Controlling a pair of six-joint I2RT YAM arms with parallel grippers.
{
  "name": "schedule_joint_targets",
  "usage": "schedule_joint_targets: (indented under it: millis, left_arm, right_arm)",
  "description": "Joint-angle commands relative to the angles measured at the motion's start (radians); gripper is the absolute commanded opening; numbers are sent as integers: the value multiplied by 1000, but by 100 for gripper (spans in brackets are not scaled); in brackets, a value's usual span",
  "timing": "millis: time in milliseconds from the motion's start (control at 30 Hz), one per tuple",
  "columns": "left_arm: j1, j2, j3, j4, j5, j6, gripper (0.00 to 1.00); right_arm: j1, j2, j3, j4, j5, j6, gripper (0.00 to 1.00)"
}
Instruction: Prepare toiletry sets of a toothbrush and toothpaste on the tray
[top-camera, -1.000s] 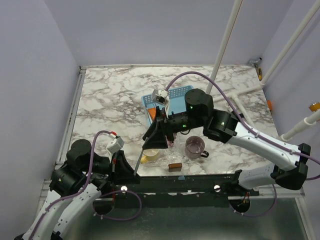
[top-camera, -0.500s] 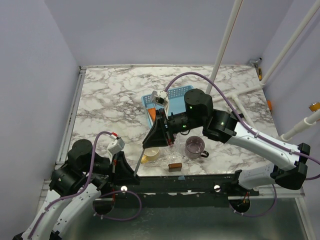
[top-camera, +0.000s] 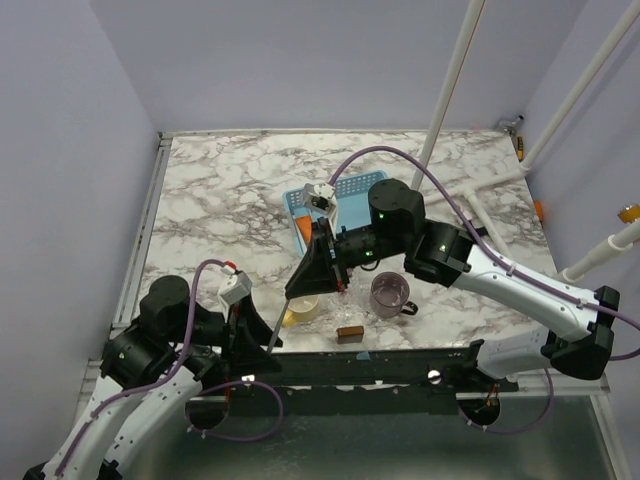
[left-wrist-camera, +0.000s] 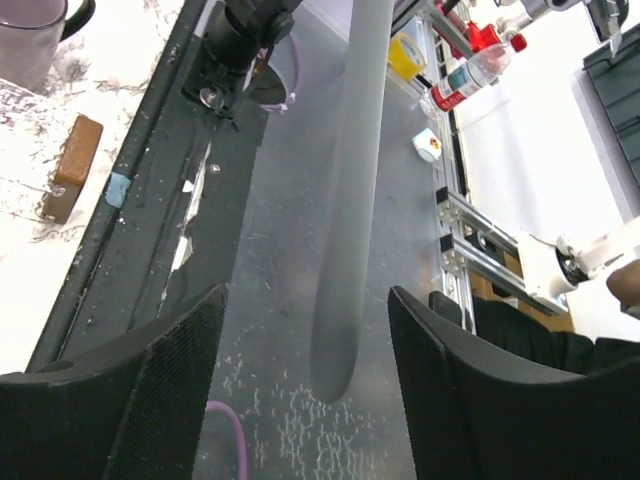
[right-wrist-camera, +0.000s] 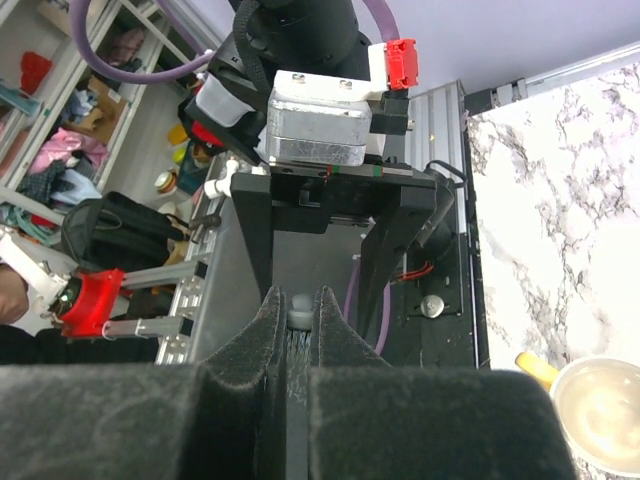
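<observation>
Mid-area: right arm (top-camera: 450, 258) is lying across, blocking the near approach to the tray (top-camera: 355, 186). Yellow mug (top-camera: 303, 311), purple mug (top-camera: 390, 295) and block (top-camera: 349, 334) are crowding the near edge. The toothbrush (top-camera: 279, 325) is bridging right gripper (right-wrist-camera: 297, 305) and left gripper (left-wrist-camera: 305, 297). It is hanging between the wide left jaws with gaps on both sides. The left and far bench (top-camera: 220, 200) is lying open.
</observation>
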Motion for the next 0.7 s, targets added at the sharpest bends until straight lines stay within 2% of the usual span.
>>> schedule_joint_targets:
  millis: [0,167,667]
  left_arm:
    - [-3,16,29,4,-56,15,68]
    - [-3,41,55,11,-158,12,77]
    - [-3,60,95,58,-546,-6,84]
  right_arm:
    - [0,-25,19,-69,41,-31,1]
    - [0,-25,77,-227,134,-88,1]
    - [0,-78,107,-565,627,-161,1]
